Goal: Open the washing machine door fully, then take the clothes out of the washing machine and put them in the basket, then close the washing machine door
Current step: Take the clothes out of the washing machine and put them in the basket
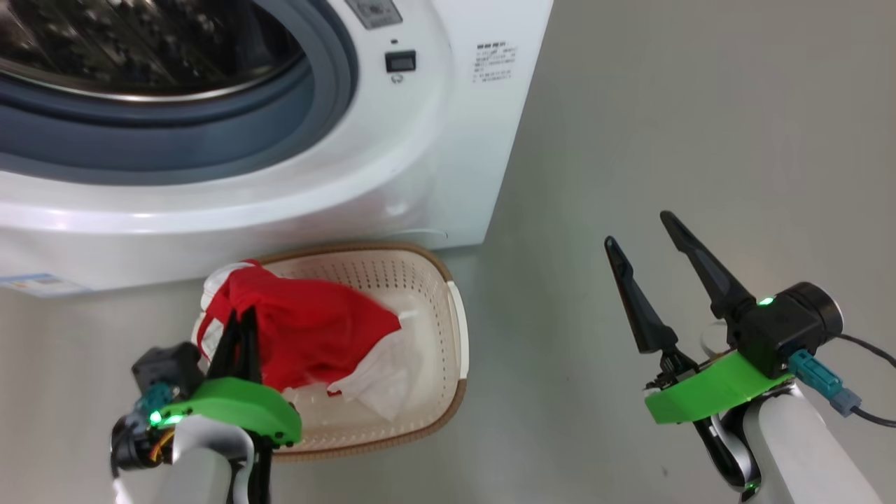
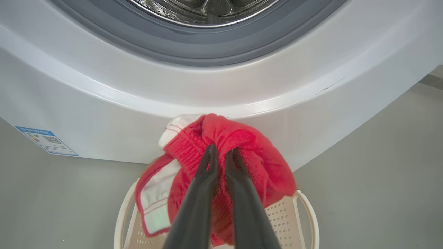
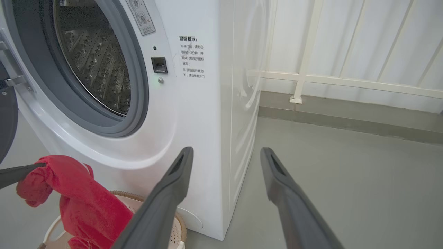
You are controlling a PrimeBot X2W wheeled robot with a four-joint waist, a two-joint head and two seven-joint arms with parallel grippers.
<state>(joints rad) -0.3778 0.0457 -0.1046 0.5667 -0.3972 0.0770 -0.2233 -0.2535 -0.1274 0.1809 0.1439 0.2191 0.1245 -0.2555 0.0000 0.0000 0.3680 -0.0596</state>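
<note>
Left wrist view: left end effector (image 2: pixel 221 152) clenched on a bunched fold of the clothes (image 2: pixel 254 152), both dark fingers pressed close together with red fabric gathered around the tips. Red bundle held directly ahead of the fingertips, a white striped part hanging at its left side. Beneath it, the basket (image 2: pixel 308 212), its cream perforated wall and pale rim showing on either side of the cloth. Behind, the white front of the washing machine (image 2: pixel 104 103), with a blue sticker (image 2: pixel 46 140) low on its left.

Right wrist view: right end effector (image 3: pixel 225 152) released, fingers spread wide and apart from everything, pointing past the machine's front right corner over the grey floor (image 3: pixel 346 166). Clothes seen at lower left, hanging from the left fingertip down into the basket. Perforated steel drum (image 3: pixel 97 69) exposed inside the grey rubber ring (image 3: pixel 138 90). Dark rim of the washing machine door (image 3: pixel 6 124) at the left edge, swung open.

Head view: basket just in front of the machine's base, right end effector well to its right.
</note>
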